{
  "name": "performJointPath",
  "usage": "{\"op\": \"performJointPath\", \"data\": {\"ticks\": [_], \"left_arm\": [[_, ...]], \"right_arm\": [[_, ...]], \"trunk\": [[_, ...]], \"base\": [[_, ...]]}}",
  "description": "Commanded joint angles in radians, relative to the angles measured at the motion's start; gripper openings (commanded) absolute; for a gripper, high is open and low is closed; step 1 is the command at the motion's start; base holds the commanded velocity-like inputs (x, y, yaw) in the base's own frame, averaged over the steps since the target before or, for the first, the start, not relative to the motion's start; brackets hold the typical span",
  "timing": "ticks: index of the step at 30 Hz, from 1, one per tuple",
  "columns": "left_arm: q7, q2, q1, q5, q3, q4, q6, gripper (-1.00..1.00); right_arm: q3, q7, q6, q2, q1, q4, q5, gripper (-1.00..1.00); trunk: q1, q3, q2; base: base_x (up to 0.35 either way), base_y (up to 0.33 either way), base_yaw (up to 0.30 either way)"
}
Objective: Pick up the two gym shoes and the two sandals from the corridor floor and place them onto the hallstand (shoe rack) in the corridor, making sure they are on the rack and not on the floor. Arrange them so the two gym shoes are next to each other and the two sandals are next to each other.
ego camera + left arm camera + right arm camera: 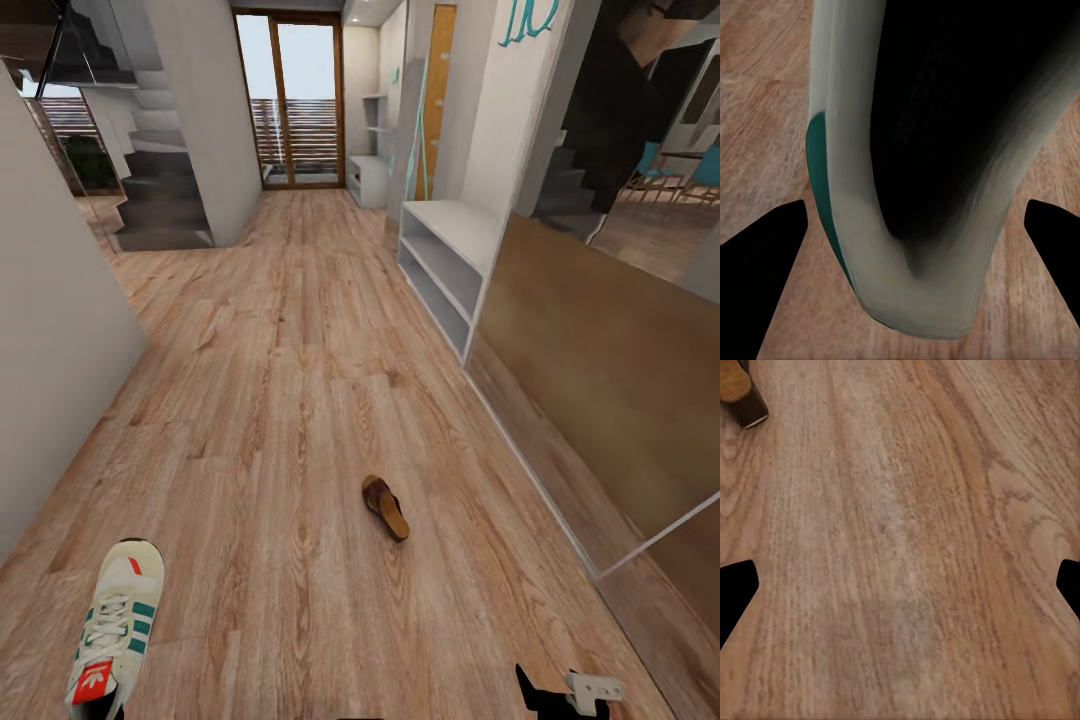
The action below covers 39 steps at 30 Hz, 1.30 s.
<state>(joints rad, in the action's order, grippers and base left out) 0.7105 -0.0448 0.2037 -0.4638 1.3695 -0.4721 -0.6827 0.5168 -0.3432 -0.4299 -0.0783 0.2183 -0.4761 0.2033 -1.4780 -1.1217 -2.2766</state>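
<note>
Barely started, by the look of it. One gym shoe (pixel 115 630) near left, held between the left gripper's (pixel 907 225) fingers (pixel 761 255). One sandal (pixel 386 507) lying mid-corridor on the floor (pixel 300 350). Right gripper (pixel 900 585) fingers wide apart over bare planks. Hallstand (pixel 372 180) far down the corridor, nothing visibly racked. Other two shoes unseen.

White gym shoe (pixel 115 625) in left gripper, brown sandal (pixel 386 507) on corridor floor (pixel 280 380).

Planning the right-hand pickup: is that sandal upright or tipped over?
Upright: the sandal lies on its sole on the corridor floor, its tan footbed showing.
</note>
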Motion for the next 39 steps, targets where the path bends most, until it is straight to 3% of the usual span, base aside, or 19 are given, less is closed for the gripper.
{"op": "performJointPath", "data": {"ticks": [1,7,30,39], "left_arm": [[0.009,0.0,0.002,-0.004,0.009,0.0,-0.001,-1.0],[0.009,-0.001,0.002,-0.003,0.008,-0.001,-0.001,-1.0],[0.009,-0.001,0.001,-0.003,0.008,-0.001,-0.002,-1.0],[0.009,-0.001,0.001,-0.003,0.008,0.0,-0.002,-1.0]], "right_arm": [[0.008,-0.007,-0.004,0.001,0.001,0.001,0.009,1.0],[0.008,-0.007,-0.006,0.002,0.001,0.0,0.008,1.0],[0.008,-0.007,-0.006,0.004,0.001,0.001,0.008,1.0],[0.008,-0.007,-0.004,0.005,0.001,0.001,0.008,1.0]], "trunk": [[0.0,-0.001,0.0],[0.0,-0.001,0.0],[0.0,-0.001,0.0],[0.0,-0.001,0.0]], "base": [[0.0,0.0,0.0],[0.225,-0.028,0.115],[0.327,-0.045,0.278],[0.183,-0.096,0.279]]}}
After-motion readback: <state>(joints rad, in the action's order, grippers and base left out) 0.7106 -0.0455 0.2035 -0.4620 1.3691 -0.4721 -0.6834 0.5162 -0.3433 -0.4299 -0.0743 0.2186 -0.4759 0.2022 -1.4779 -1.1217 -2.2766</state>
